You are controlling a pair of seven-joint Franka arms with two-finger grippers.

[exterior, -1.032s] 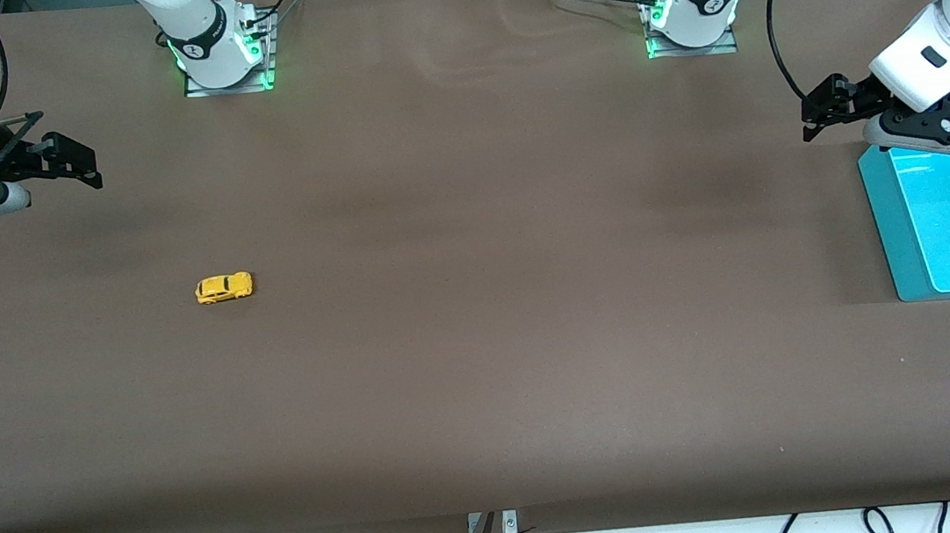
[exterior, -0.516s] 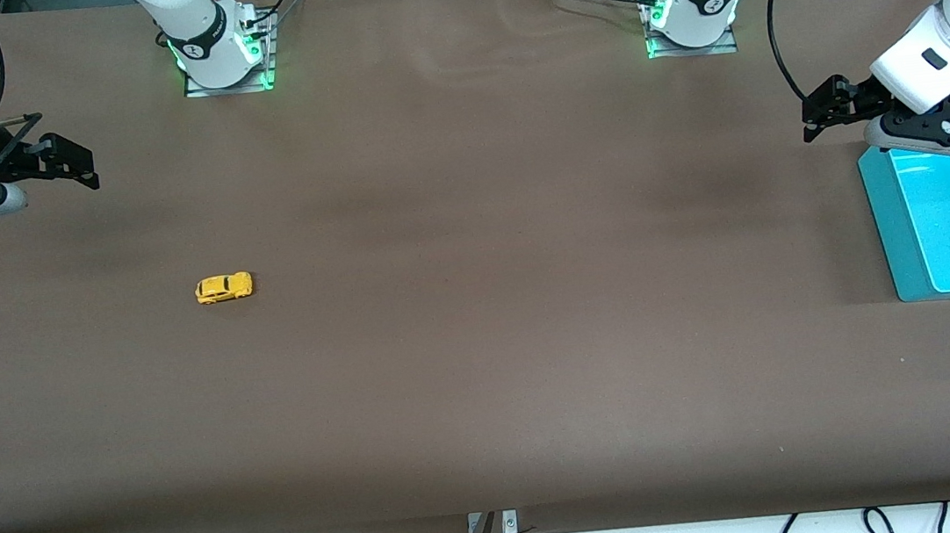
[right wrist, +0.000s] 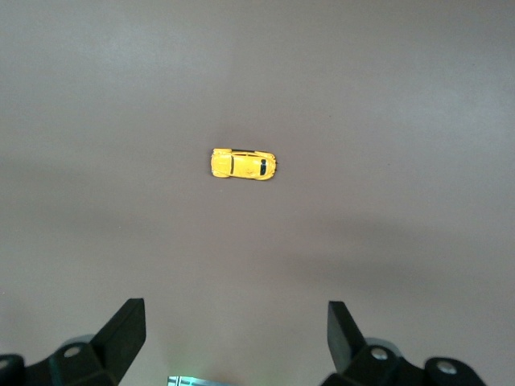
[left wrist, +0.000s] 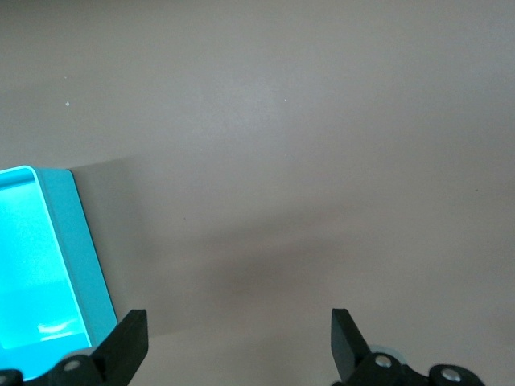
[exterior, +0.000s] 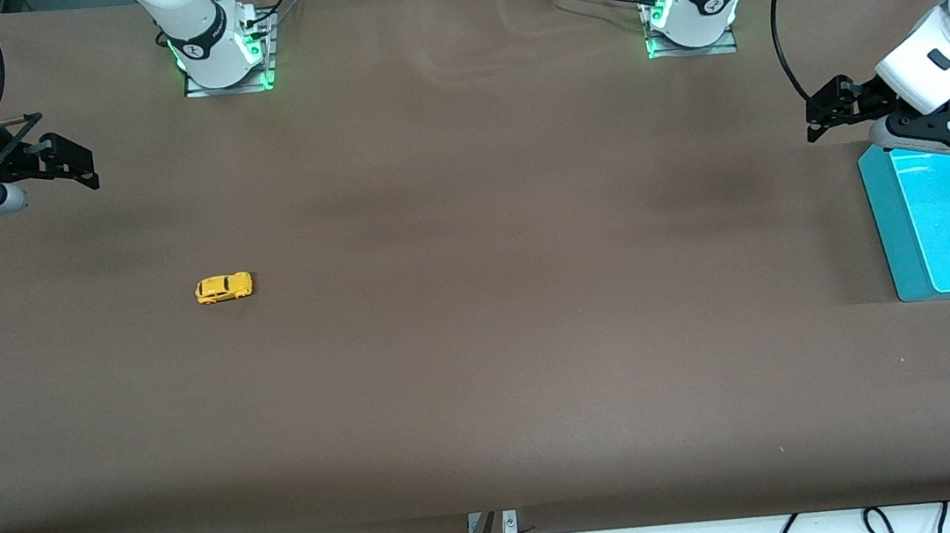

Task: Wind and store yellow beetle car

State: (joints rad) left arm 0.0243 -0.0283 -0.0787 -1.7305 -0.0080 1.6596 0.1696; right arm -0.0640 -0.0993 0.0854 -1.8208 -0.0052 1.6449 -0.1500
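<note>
Slightly shifted sideways since a second ago, the left gripper (exterior: 816,111) is held spread over bare brown table (exterior: 483,345) beside the turquoise bin (exterior: 881,224) at the left arm's end. Jaws apart, the right gripper (exterior: 80,162) is kept waiting above its own end, where the yellow beetle car (exterior: 224,287) is seen standing alone on its wheels.

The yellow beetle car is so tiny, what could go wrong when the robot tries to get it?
The yellow beetle car is much smaller than the open right pincer, so a grab slightly off could pinch it crooked or flick it away. It sits on wheels on the table, so a nudge might roll it. The blue bin lies at the left arm's end, a long carry where it could drop.
</note>
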